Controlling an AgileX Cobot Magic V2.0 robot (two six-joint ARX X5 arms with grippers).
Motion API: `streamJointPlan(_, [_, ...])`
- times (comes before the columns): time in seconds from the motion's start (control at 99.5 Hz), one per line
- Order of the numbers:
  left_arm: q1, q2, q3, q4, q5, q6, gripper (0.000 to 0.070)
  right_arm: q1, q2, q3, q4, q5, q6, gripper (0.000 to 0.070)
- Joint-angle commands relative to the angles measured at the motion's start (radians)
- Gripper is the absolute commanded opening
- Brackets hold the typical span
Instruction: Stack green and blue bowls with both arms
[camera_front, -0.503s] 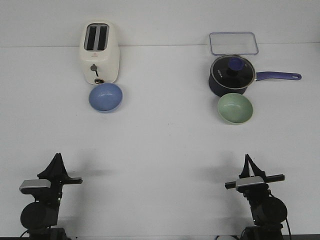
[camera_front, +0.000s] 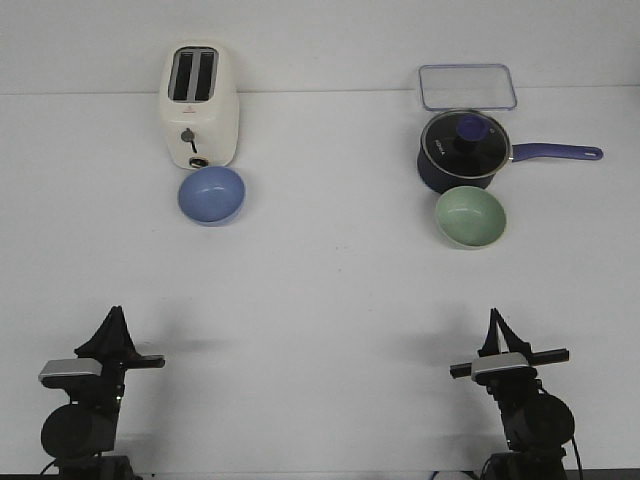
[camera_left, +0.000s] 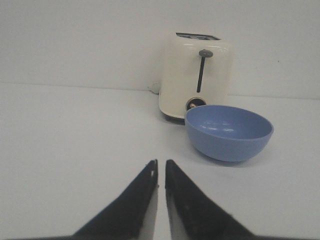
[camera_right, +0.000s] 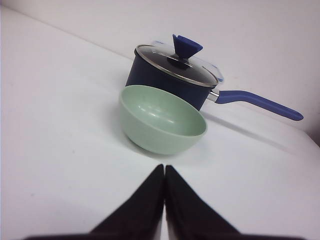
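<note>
The blue bowl sits upright at the back left, just in front of the toaster; it also shows in the left wrist view. The green bowl sits upright at the back right, right in front of the saucepan; it also shows in the right wrist view. My left gripper is near the table's front left, shut and empty, far short of the blue bowl. My right gripper is near the front right, shut and empty, well short of the green bowl.
A cream toaster stands behind the blue bowl. A dark navy saucepan with a glass lid and a blue handle pointing right stands behind the green bowl. A clear lidded container lies behind the saucepan.
</note>
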Motion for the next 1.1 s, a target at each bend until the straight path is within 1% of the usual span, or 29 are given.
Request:
streamJointPlan(0.0, [0.001, -0.002, -0.020, 0.011, -0.002, 0.010, 0.0015, 0.001, -0.001, -0.002, 0.012, -0.001, -0.004, 0.0000])
streamJointPlan(0.251, [0.001, -0.002, -0.020, 0.010, -0.002, 0.010, 0.0015, 0.001, -0.001, -0.002, 0.013, 0.000, -0.004, 0.0000])
streamJointPlan(0.332, [0.001, -0.002, -0.020, 0.011, -0.002, 0.010, 0.0015, 0.001, -0.001, -0.002, 0.032, -0.007, 0.013, 0.0000])
streamJointPlan(0.402, [0.001, -0.002, -0.020, 0.011, -0.002, 0.010, 0.0015, 0.001, -0.001, -0.002, 0.050, -0.021, 0.091, 0.0000])
streamJointPlan(0.523, [0.001, -0.002, -0.020, 0.011, -0.002, 0.010, 0.0015, 0.001, -0.001, -0.002, 0.055, -0.017, 0.284, 0.0000])
streamJointPlan(0.593, [0.001, -0.002, -0.020, 0.011, -0.002, 0.010, 0.0015, 0.001, -0.001, -0.002, 0.055, 0.013, 0.412, 0.0000])
streamJointPlan(0.623, [0.001, -0.002, -0.020, 0.010, -0.002, 0.010, 0.0015, 0.001, -0.001, -0.002, 0.054, 0.036, 0.489, 0.0000])
streamJointPlan(0.653, [0.001, -0.002, -0.020, 0.011, -0.002, 0.010, 0.0015, 0.001, -0.001, -0.001, 0.054, 0.051, 0.543, 0.0000])
streamJointPlan(0.693, [0.001, -0.002, -0.020, 0.010, -0.002, 0.010, 0.0015, 0.001, -0.001, 0.009, 0.042, 0.057, 0.585, 0.0000])
streamJointPlan(0.794, [0.001, -0.002, -0.020, 0.010, -0.002, 0.010, 0.0015, 0.001, 0.010, 0.063, 0.003, 0.060, 0.640, 0.0000])
streamJointPlan(0.884, [0.001, -0.002, -0.020, 0.011, -0.002, 0.010, 0.0015, 0.000, 0.056, 0.138, -0.048, 0.061, 0.658, 0.0000])
streamJointPlan(1.005, [0.001, -0.002, -0.020, 0.010, -0.002, 0.010, 0.0015, -0.003, 0.214, 0.286, -0.163, 0.114, 0.662, 0.0000])
streamJointPlan(1.085, [0.001, -0.002, -0.020, 0.010, -0.002, 0.010, 0.0015, -0.013, 0.356, 0.388, -0.232, 0.113, 0.665, 0.0000])
